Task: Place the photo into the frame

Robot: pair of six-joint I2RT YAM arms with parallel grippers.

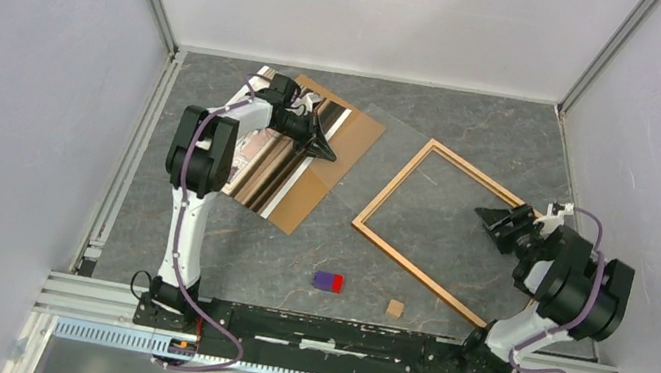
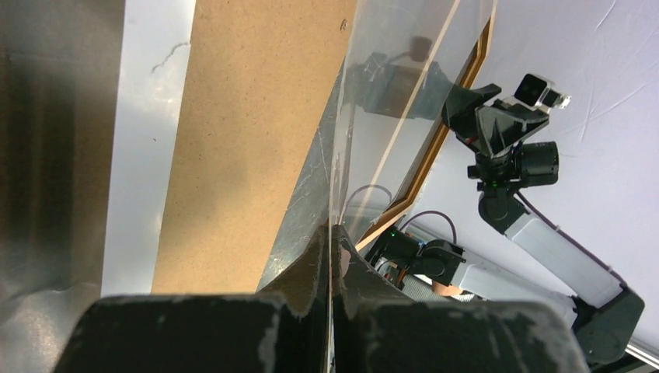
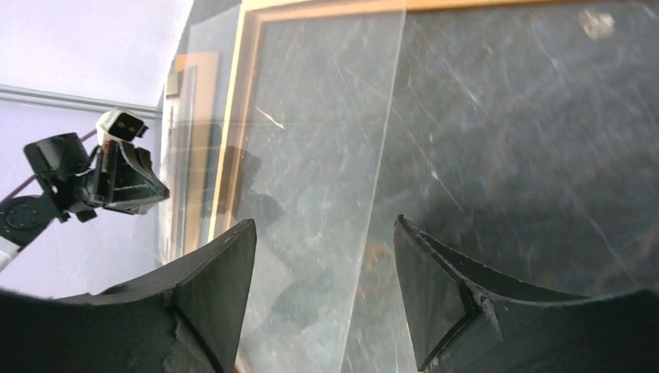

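Observation:
The photo (image 1: 259,163), a glossy print with a white edge, lies on the brown backing board (image 1: 347,139) at the back left. In the left wrist view its white edge (image 2: 144,155) runs beside the board (image 2: 249,140). The light wooden frame (image 1: 431,226) lies flat at the right, with nothing inside it. My left gripper (image 1: 319,150) is shut on the edge of a clear transparent sheet (image 2: 388,116), jaws pressed together (image 2: 332,233). The sheet reaches toward the frame. My right gripper (image 1: 503,224) is open and holds nothing (image 3: 322,233), above the frame's right part; the sheet (image 3: 326,155) and frame rail (image 3: 233,116) lie below it.
A small purple and red block (image 1: 328,280) and a small wooden cube (image 1: 395,308) lie near the front of the table. White walls stand on three sides. The arms' mounting rail (image 1: 332,334) runs along the near edge.

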